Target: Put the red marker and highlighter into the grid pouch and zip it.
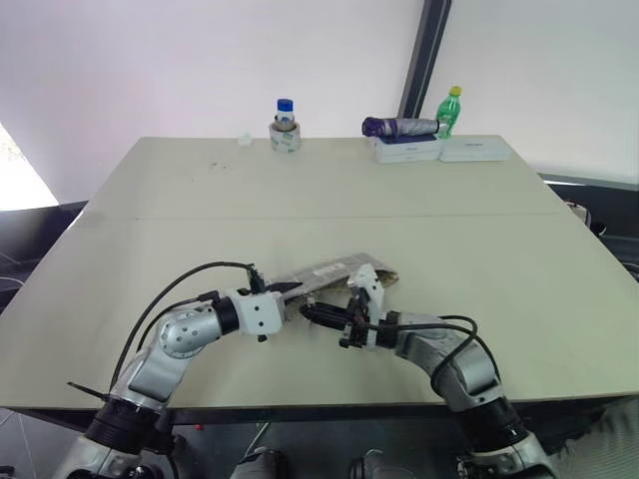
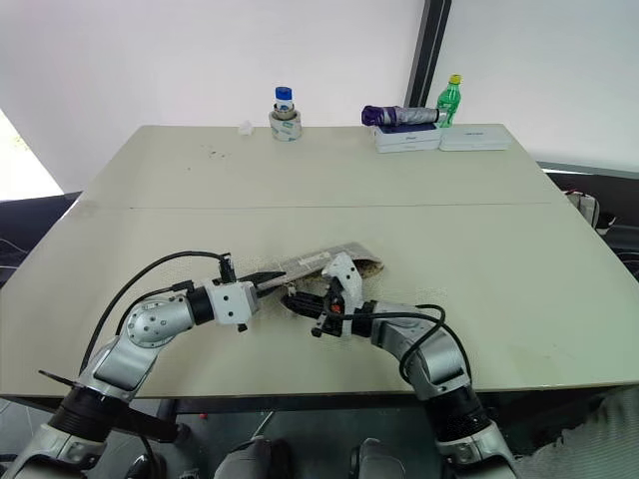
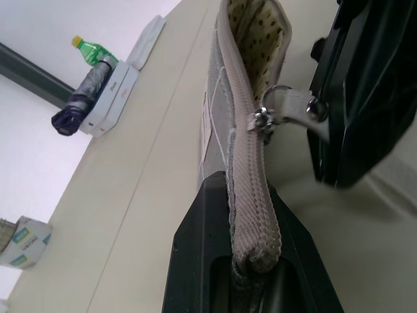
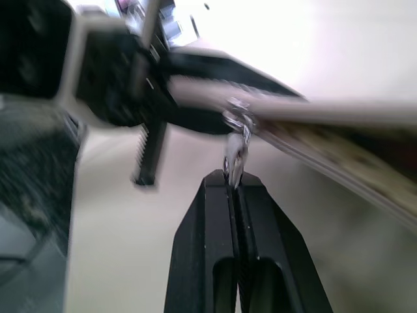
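- The left gripper (image 3: 251, 261) was clamped on the closed end of the grid pouch (image 3: 225, 104), holding it edge-up with the zipper running away from its fingers.
- The right gripper (image 4: 236, 184) had its fingers pressed together on the zipper pull (image 4: 236, 153), which hung just ahead of its tips.
- Beyond the slider, the pouch mouth gaped, showing a dotted lining (image 3: 257, 29); I could not tell whether the red marker and highlighter lay inside.
- The pouch sat between the two grippers, low over the table (image 1: 329, 190).
- Judged risk: the pinch on the small tab looked shallow, so a pull off the zipper's line could slip it free.
- If the left grip gave, the fabric could bunch and jam the slider.
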